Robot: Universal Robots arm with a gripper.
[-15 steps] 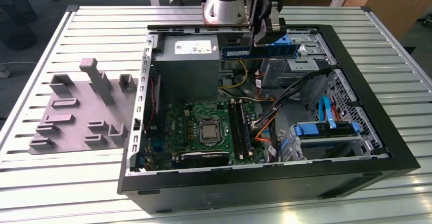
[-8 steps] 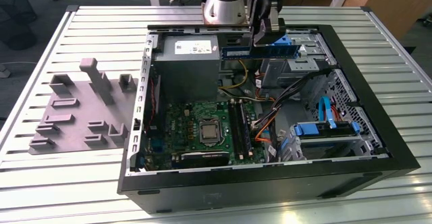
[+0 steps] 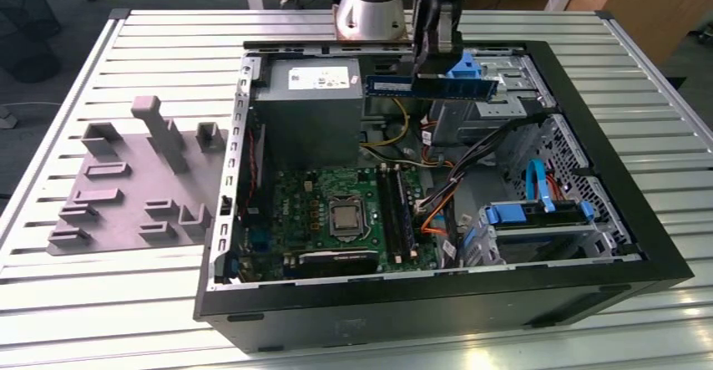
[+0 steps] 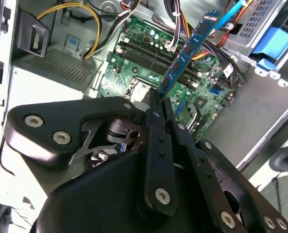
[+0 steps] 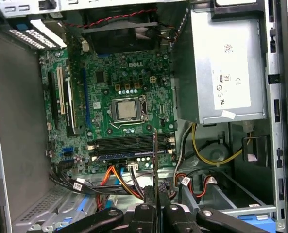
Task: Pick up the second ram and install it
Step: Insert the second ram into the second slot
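we see the end effector [image 4: 159,104] clamped on the long thin blue-green ram stick [image 3: 430,86], held level above the open black case [image 3: 624,263], long black motherboard slots [image 3: 396,211] below, nearer us.

I had the single silver-and-black robot arm [image 3: 373,2] reaching in from the far edge of the exterior view, its wrist pointed straight down. The black two-fingered gripper [image 3: 427,71] hung vertically below it, fingers drawn together and pinching the middle of the long, thin blue-green circuit-board stick [image 3: 430,86], which lay level and stuck out toward the exterior view's left and right. In the second wrist view the gripper [image 4: 159,99] showed both black fingers [image 4: 156,145] pressed flat against the stick [image 4: 190,48].
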